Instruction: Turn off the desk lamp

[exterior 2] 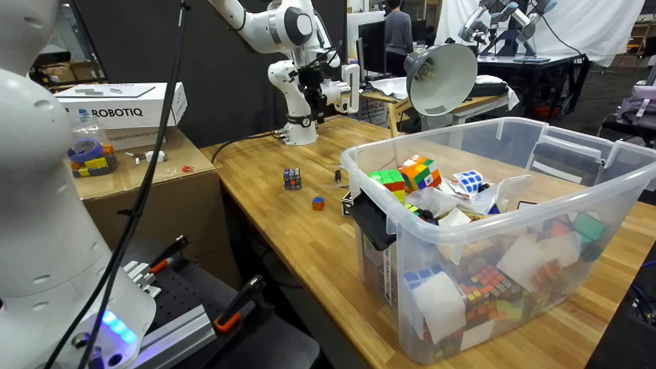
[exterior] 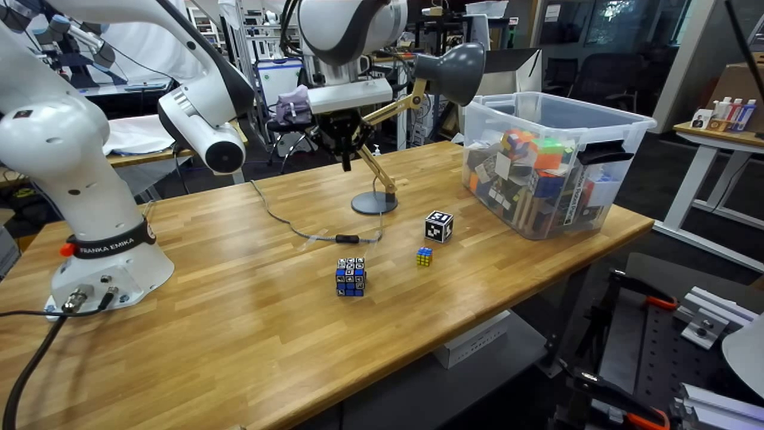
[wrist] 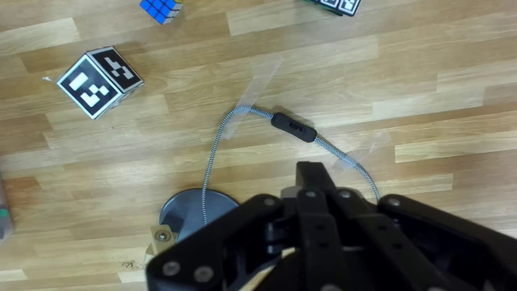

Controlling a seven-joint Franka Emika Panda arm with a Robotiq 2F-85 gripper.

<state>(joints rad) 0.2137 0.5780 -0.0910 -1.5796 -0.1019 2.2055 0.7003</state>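
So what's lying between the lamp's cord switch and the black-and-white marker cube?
The wrist view shows the cord running from the switch, clear tape crossing that cord, then tabletop up to the cube.

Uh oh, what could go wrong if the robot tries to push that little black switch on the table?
Two things, maybe. The hand looks close to the lamp, so it might bump it and knock it over. And the switch is small: clear tape crosses the cord but not the switch, so a crooked push might slide it instead of clicking it.
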